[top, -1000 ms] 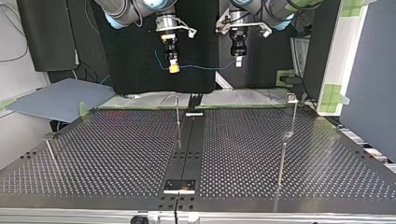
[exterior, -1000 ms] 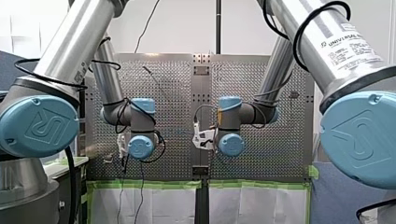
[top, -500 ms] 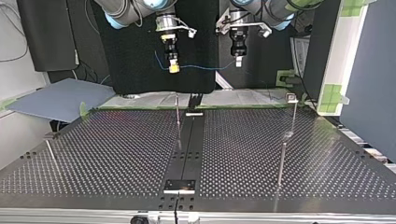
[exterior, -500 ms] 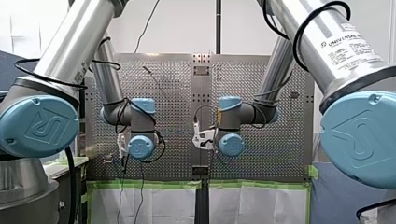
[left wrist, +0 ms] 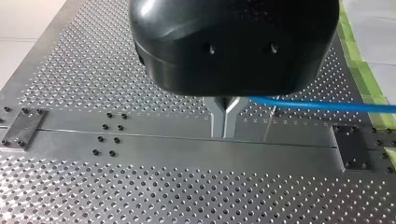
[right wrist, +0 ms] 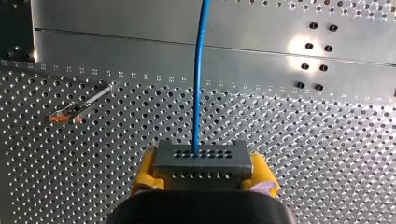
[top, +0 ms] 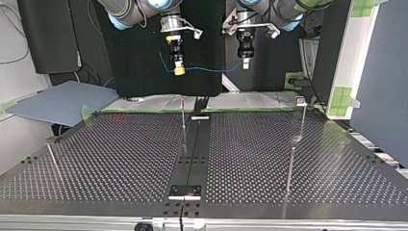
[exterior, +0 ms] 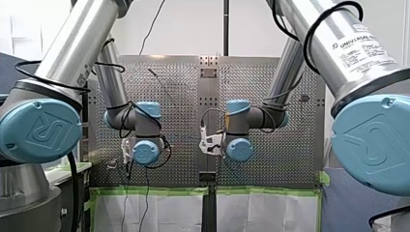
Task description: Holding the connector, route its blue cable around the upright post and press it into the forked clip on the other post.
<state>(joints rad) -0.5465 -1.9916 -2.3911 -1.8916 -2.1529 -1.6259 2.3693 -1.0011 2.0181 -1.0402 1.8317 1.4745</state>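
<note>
- Right end effector (right wrist: 201, 176) clamped on the connector (right wrist: 201, 158) (yellow pads either side).
- Left end effector (left wrist: 225, 132) pinched narrow on the blue cable (left wrist: 317, 105).
- Cable strung between both, high above the worktop (top: 120, 159), at its far edge.

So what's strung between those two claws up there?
A thin blue cable, running from the connector in my right gripper to my left gripper; the top view shows it.
</note>
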